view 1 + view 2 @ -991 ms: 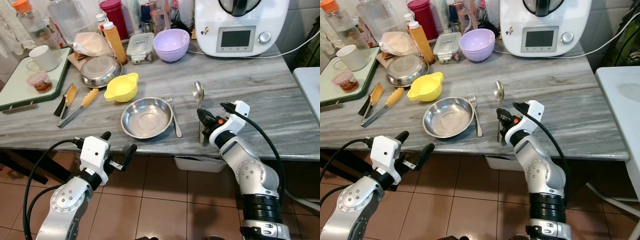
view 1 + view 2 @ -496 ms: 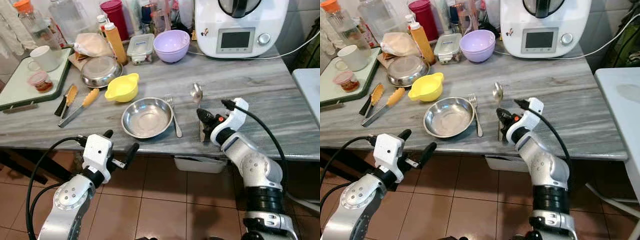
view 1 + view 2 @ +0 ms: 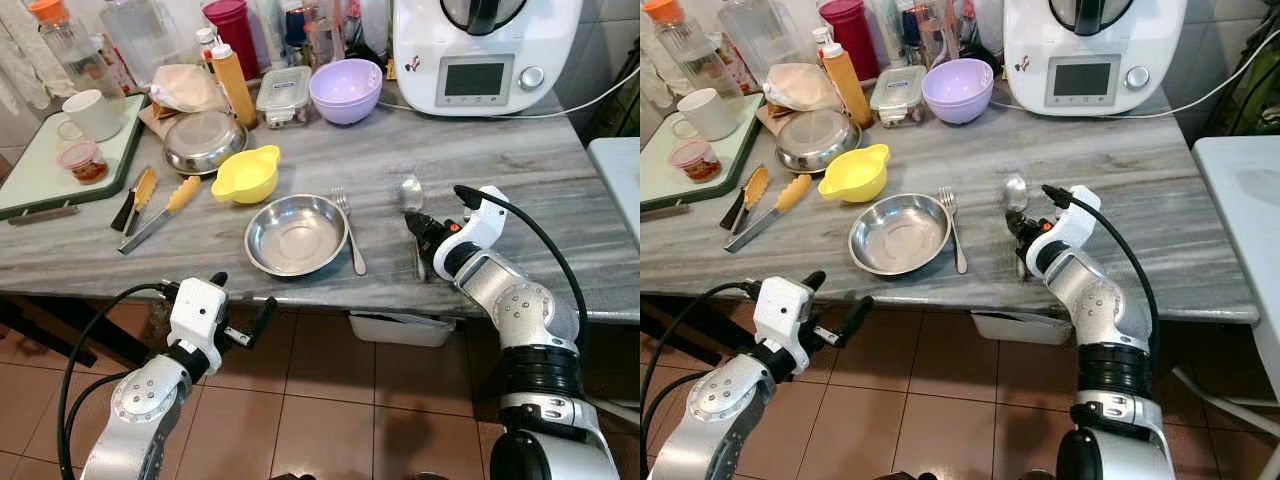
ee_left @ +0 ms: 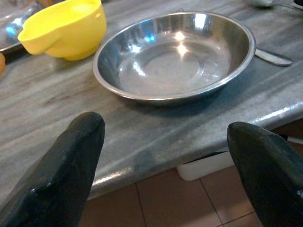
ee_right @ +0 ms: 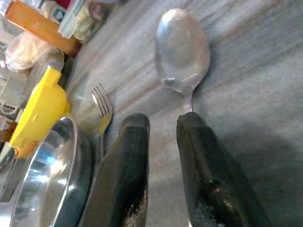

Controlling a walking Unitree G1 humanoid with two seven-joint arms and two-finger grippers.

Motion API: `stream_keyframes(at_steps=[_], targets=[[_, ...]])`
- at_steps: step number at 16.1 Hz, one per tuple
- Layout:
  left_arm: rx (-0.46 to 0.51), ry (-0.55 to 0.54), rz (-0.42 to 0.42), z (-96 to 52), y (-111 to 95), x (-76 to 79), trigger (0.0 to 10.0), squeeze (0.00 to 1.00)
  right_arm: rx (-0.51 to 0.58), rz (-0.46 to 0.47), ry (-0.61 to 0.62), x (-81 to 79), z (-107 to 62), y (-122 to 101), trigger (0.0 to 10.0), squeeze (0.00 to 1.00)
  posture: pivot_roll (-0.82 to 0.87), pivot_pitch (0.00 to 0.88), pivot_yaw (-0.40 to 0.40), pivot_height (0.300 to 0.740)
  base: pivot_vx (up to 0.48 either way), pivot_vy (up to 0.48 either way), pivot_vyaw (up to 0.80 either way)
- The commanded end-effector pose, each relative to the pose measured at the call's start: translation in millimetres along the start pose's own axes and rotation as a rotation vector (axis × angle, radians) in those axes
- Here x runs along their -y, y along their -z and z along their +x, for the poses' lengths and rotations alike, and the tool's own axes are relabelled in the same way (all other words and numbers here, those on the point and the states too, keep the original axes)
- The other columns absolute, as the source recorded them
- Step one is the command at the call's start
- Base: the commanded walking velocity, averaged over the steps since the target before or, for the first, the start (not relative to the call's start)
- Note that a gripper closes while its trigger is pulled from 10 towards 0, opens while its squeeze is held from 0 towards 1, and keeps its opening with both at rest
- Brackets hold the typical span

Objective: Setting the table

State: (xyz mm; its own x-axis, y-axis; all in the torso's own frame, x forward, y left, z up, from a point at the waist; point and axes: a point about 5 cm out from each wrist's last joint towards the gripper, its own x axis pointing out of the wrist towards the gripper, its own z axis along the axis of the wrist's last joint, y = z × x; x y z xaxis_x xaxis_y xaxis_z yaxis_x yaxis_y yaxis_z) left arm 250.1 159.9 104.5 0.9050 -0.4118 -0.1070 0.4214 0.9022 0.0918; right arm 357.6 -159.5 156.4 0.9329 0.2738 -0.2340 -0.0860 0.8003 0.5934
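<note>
Right gripper (image 3: 420,238) low over grey marble counter (image 3: 560,200), fingers nearly closed, one finger over spoon (image 3: 411,205) handle; real grasp: cannot tell. Spoon flat on counter, right of fork (image 3: 349,231), which lies just beside steel bowl (image 3: 296,234). Yellow bowl (image 3: 245,174) behind steel bowl. Left gripper (image 3: 240,310) spread wide, just above counter edge, grasping nothing.
</note>
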Motion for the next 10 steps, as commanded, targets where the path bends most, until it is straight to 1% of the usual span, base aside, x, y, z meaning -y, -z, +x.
stream_keyframes(at_steps=[1,3,4,5,7,8,9,10], targets=[[-0.021,-0.005,0.022,-1.3,5,-3.5,10.0,0.00,-0.089,0.013,0.044,8.3,1.8,18,10.0,1.00,-0.07,0.124,0.156,0.740,0.000,0.000,0.00],[-0.033,-0.008,0.020,-0.3,11,-4.3,10.0,0.00,-0.111,-0.047,0.031,7.9,1.8,20,10.0,1.00,-0.07,0.123,0.155,0.740,0.000,0.000,0.00],[-0.036,-0.008,0.019,-0.4,13,-4.8,10.0,0.00,-0.104,-0.153,0.020,5.2,0.5,19,10.0,1.00,-0.07,0.123,0.154,0.740,0.000,0.000,0.00],[-0.038,-0.009,0.018,-0.4,15,-5.0,10.0,0.00,-0.098,-0.203,0.005,2.0,-0.7,19,10.0,1.00,-0.07,0.123,0.154,0.740,0.000,0.000,0.00],[-0.037,-0.010,0.016,0.4,18,-5.6,10.0,0.00,-0.055,-0.382,0.015,-2.8,-4.3,16,10.0,1.00,-0.08,0.122,0.157,0.740,0.000,0.000,0.00],[-0.037,-0.009,0.017,1.1,19,-5.8,10.0,0.00,-0.027,-0.441,0.032,-3.8,-5.4,13,10.0,1.00,-0.08,0.122,0.156,0.740,0.000,0.000,0.00],[-0.036,-0.008,0.017,2.3,20,-6.1,10.0,0.00,0.035,-0.463,0.039,-7.3,-7.0,5,10.0,1.00,-0.08,0.122,0.156,0.740,0.000,0.000,0.00],[-0.035,-0.009,0.015,3.3,20,-6.5,10.0,0.00,0.103,-0.477,0.078,-9.5,-8.7,-3,10.0,1.00,-0.08,0.120,0.156,0.740,0.000,0.000,0.00]])
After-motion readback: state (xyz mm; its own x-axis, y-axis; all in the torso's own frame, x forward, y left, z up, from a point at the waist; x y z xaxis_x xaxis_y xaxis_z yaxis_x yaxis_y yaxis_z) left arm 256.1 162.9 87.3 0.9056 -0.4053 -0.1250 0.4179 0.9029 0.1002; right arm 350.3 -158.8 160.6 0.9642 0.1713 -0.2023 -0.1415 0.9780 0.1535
